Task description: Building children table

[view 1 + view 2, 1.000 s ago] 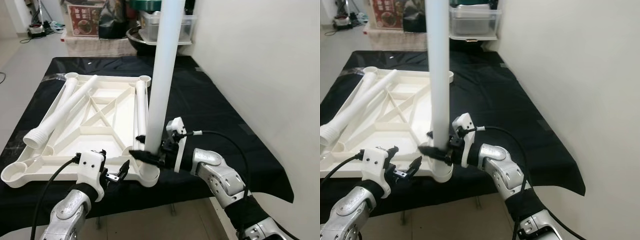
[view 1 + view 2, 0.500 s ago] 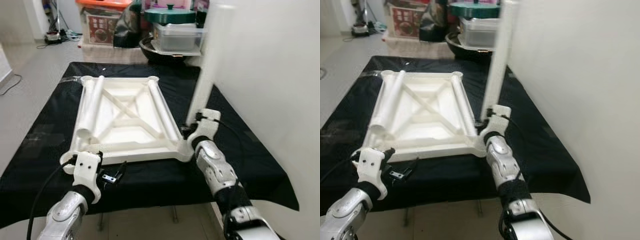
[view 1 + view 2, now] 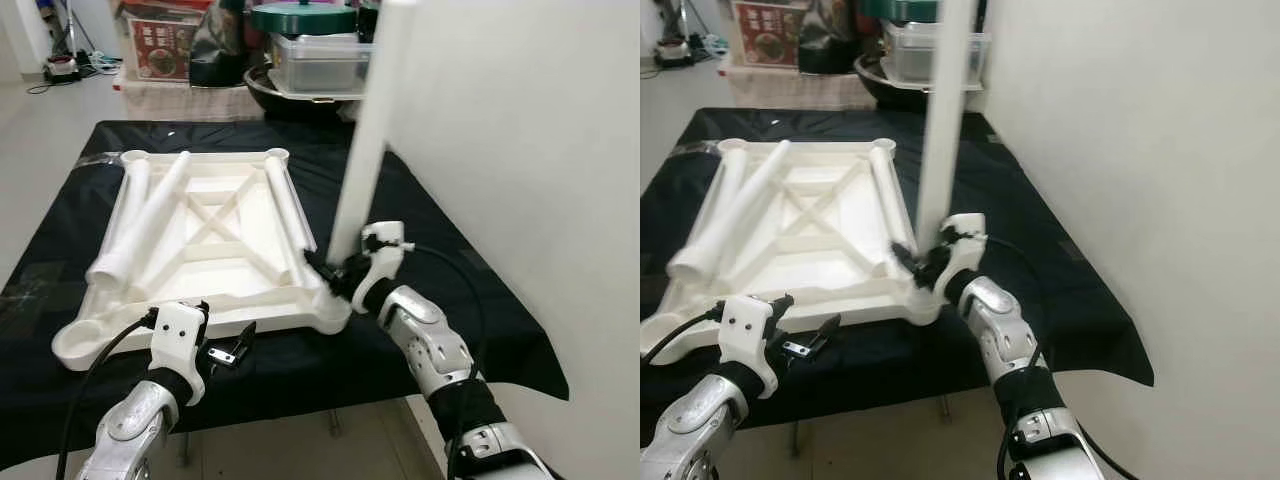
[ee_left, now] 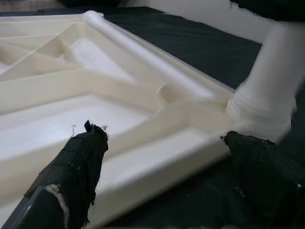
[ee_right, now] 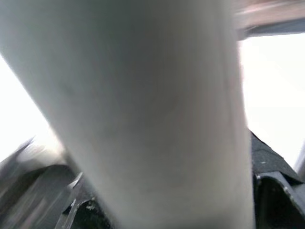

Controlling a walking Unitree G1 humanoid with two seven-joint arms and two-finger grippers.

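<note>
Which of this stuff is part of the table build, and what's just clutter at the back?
Job:
tabletop, upside down on the black cloth
upright leg, at the near right corner socket, held by the right claw
loose legs lying on the tabletop
left claw, open, near edge

Clutter:
clear lidded box
dark bowl
printed carton
</note>
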